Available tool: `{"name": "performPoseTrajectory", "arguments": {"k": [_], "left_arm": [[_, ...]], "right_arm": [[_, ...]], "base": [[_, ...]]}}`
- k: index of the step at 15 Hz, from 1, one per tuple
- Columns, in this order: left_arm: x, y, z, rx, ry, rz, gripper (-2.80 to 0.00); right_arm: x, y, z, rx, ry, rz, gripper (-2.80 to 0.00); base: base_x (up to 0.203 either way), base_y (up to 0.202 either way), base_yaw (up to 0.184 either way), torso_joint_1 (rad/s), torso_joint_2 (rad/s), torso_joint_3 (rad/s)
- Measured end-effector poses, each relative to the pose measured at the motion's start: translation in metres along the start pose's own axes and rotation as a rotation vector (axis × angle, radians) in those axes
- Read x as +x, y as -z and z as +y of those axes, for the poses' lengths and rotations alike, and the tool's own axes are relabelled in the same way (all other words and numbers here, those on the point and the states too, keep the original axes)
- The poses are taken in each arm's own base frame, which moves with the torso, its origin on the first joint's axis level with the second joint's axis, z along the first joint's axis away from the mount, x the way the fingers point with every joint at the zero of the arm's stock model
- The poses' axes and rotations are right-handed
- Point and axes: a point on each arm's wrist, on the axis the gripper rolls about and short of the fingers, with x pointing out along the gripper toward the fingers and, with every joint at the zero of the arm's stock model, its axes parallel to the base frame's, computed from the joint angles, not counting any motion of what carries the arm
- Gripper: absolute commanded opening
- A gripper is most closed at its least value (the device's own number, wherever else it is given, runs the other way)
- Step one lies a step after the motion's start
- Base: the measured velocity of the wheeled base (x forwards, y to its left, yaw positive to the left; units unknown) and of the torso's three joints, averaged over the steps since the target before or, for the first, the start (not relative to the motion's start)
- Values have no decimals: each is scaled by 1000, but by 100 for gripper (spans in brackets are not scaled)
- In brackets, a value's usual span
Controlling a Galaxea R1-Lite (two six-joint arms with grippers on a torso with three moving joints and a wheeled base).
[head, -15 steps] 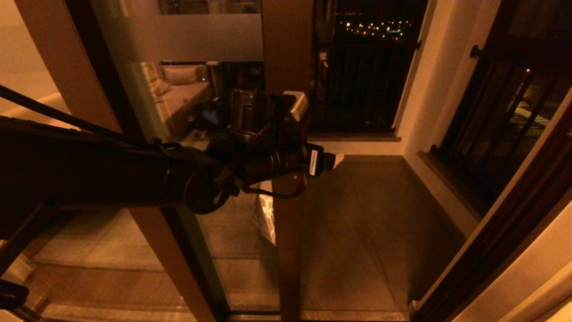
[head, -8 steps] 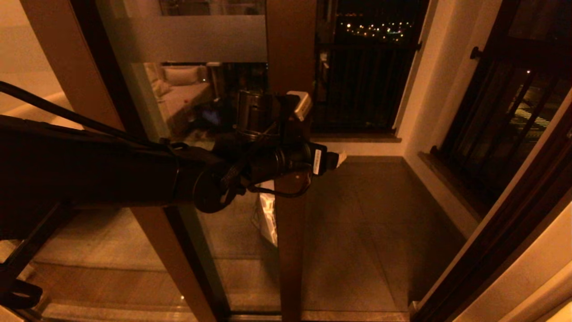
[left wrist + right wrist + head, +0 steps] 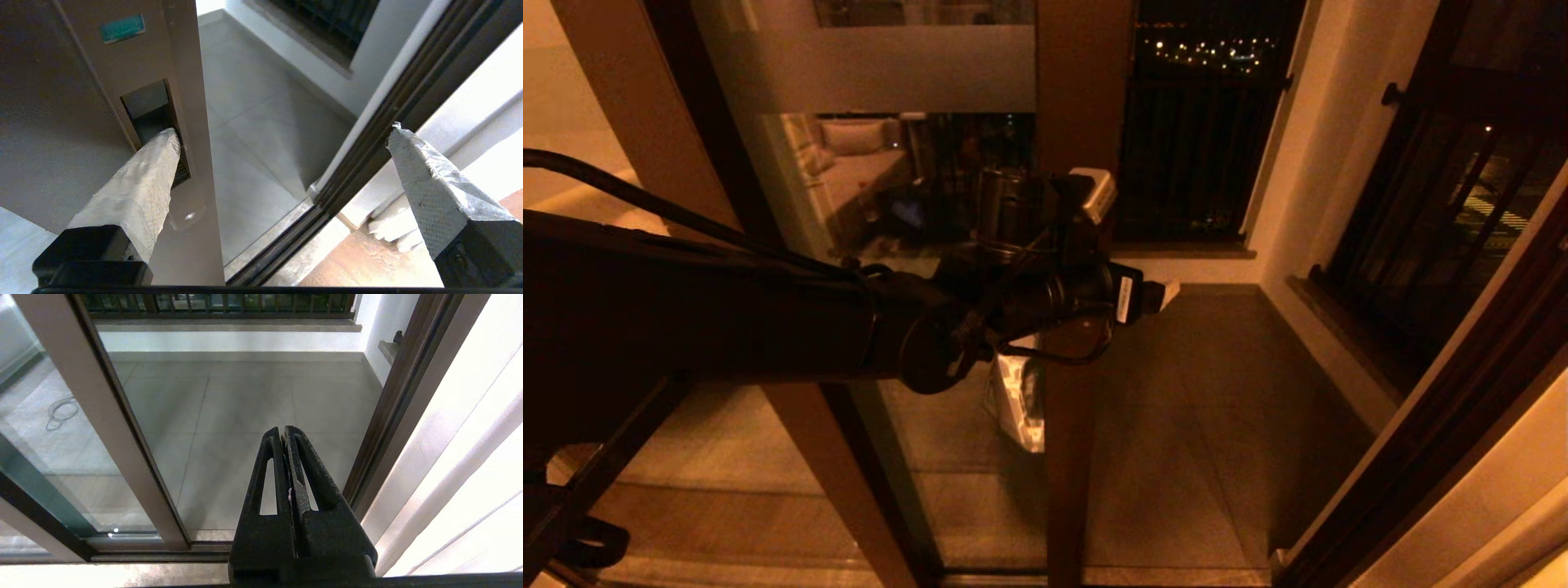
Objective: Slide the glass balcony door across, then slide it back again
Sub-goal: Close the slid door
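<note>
The glass balcony door (image 3: 882,69) has a frosted band and a dark brown stile (image 3: 1082,98). It stands partly across the opening. My left gripper (image 3: 1131,298) is at the stile at mid height, open wide. In the left wrist view one taped fingertip (image 3: 169,141) sits in the slim recessed handle (image 3: 147,106) of the stile (image 3: 179,61). The other fingertip (image 3: 398,139) hangs free in the open gap, touching nothing. My right gripper (image 3: 284,430) is shut and empty, held low in front of the threshold, with the door stile (image 3: 94,400) to its side.
An unmoving brown-framed glass panel (image 3: 645,122) stands to the left, overlapping the door. The dark door jamb (image 3: 1462,408) bounds the opening on the right. Beyond lie the tiled balcony floor (image 3: 1217,392), a black railing (image 3: 1201,163) and the floor track (image 3: 135,555).
The door stile and my left gripper have moved together to the right, narrowing the gap to the jamb. The gripper stays open with its finger in the handle.
</note>
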Motion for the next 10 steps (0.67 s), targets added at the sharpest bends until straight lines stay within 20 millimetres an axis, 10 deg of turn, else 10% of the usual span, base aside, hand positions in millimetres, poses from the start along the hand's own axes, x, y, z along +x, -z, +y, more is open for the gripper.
{"name": "performPoseTrajectory", "arguments": {"k": [10], "left_arm": [[1, 7, -16, 2, 21, 25, 0]], "right_arm": [[0, 0, 0, 0, 0, 0, -280]], "base": [[0, 0, 0, 0, 0, 0]]}}
